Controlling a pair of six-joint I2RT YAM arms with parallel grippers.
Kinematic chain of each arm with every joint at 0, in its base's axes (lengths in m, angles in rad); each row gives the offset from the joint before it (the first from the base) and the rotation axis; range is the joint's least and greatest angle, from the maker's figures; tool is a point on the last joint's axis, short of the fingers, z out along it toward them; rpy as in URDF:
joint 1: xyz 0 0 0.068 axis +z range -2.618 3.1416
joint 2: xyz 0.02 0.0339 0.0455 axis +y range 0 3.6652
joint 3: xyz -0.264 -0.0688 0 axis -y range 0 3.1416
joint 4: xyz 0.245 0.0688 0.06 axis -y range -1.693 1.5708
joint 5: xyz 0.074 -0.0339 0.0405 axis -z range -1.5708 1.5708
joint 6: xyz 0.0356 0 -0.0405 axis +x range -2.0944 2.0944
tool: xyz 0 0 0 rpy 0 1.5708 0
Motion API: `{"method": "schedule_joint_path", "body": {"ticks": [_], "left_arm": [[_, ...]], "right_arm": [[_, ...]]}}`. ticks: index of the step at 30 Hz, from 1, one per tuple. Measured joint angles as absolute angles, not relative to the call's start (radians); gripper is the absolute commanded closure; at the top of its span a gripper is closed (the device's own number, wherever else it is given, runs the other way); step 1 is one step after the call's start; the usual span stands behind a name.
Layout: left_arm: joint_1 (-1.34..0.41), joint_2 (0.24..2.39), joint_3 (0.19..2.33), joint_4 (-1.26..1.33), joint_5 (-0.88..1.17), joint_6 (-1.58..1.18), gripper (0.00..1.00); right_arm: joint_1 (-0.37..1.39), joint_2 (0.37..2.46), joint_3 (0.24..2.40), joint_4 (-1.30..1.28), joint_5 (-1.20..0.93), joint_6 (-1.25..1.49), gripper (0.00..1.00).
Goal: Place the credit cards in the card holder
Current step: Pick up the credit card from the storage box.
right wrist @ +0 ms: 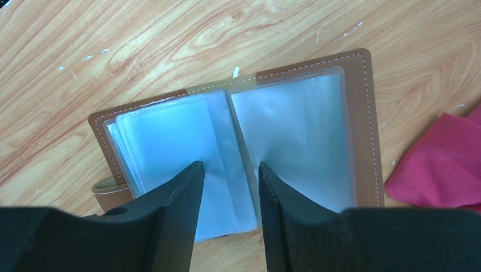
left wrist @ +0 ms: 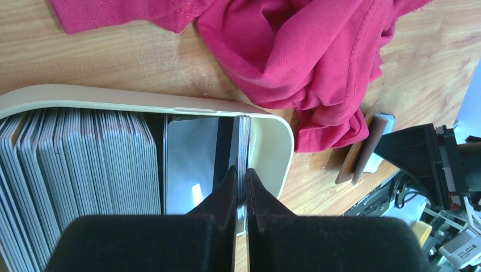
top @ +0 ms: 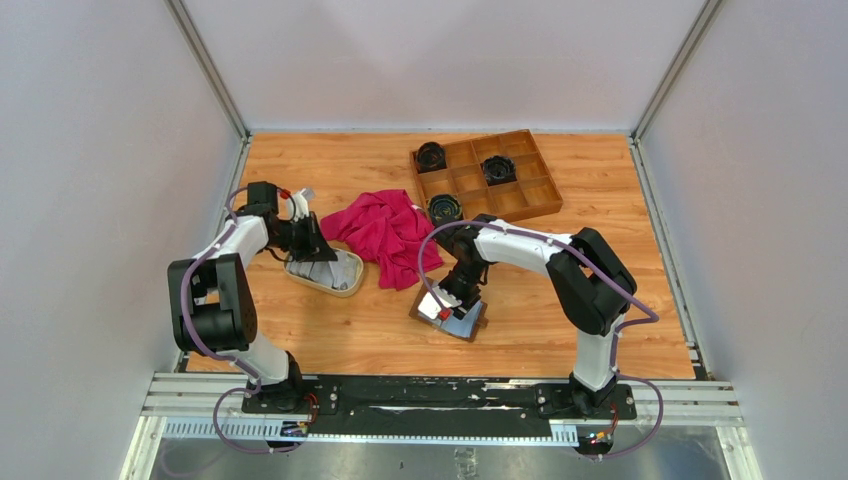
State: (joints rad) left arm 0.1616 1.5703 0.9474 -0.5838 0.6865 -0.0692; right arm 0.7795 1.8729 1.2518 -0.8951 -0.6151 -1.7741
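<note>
The credit cards (left wrist: pixel 79 161) stand on edge in a cream oval dish (left wrist: pixel 113 97), a grey-white row filling its left part. At the dish's right end my left gripper (left wrist: pixel 241 175) is shut on a thin few cards (left wrist: pixel 244 139) standing apart from the row. From above, that gripper (top: pixel 310 242) reaches down into the dish (top: pixel 345 285). The card holder (right wrist: pixel 300 119) lies open on the wood, brown leather with clear pockets facing up. My right gripper (right wrist: pixel 230 167) hovers open just over its middle fold, with nothing between the fingers; the top view shows it (top: pixel 456 296) above the holder (top: pixel 462 322).
A crumpled red cloth (top: pixel 385 232) lies between the dish and the card holder. A brown wooden compartment tray (top: pixel 485 175) with three dark round objects stands at the back right. Grey walls enclose the table on three sides.
</note>
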Motion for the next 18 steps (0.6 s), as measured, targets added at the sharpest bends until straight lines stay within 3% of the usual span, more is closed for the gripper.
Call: {"method": "schedule_joint_path", "body": {"ticks": [18], "left_arm": [[0.163, 1.490, 0.916, -0.570, 0.685, -0.077, 1.00]], "right_arm": [[0.780, 1.873, 1.252, -0.896, -0.615, -1.774, 0.55]]}}
